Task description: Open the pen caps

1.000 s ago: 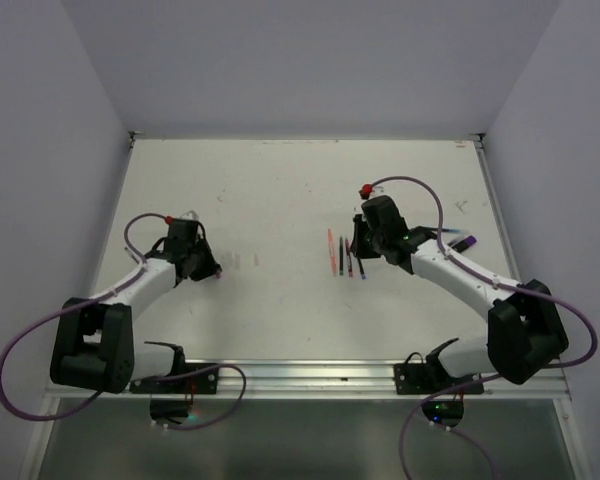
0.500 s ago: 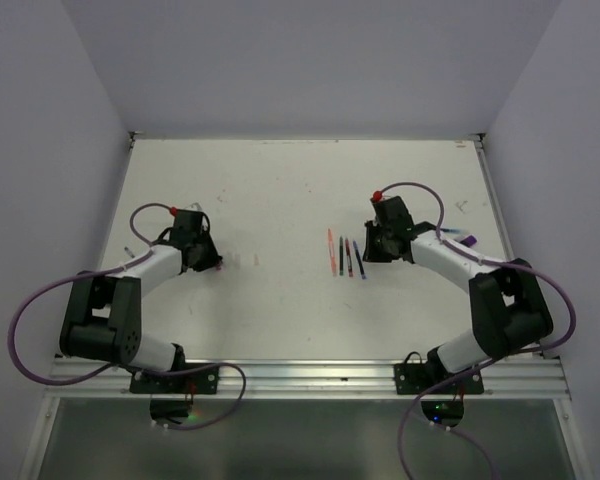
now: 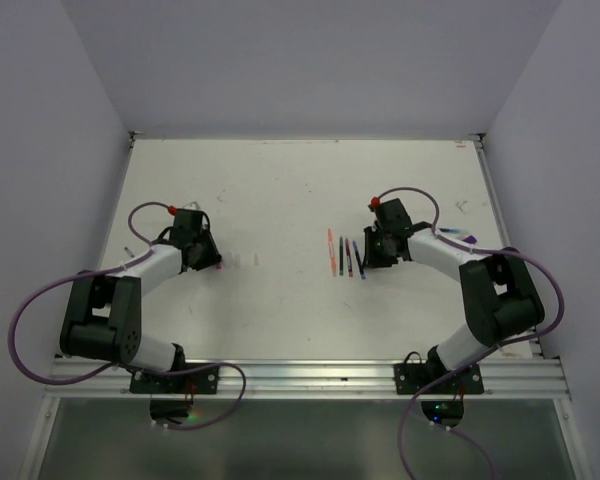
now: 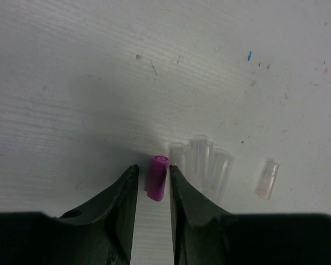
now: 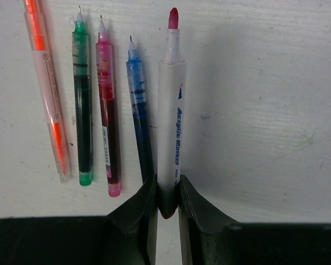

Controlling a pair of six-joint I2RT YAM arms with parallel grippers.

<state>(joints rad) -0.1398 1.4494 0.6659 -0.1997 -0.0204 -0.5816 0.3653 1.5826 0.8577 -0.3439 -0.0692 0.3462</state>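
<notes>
Left hand (image 4: 153, 169) low (astride purple cap (image 4: 157, 179))

Matt dark plastic on my left claw (image 4: 153, 185), smooth purple plastic cap (image 4: 157, 176), clear glossy caps (image 4: 202, 160), glossy white marker (image 5: 171, 110), scuffed matt table (image 4: 99, 83)

Scuffed white table (image 3: 280, 180) boxed by plain pale lavender walls (image 3: 300, 60).

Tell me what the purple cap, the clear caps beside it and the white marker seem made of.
The purple cap looks like opaque plastic, matt and evenly coloured. The clear caps are likely transparent plastic, with glossy edges. The white marker seems a smooth plastic barrel with printed lettering and a red, perhaps felt, tip.
</notes>
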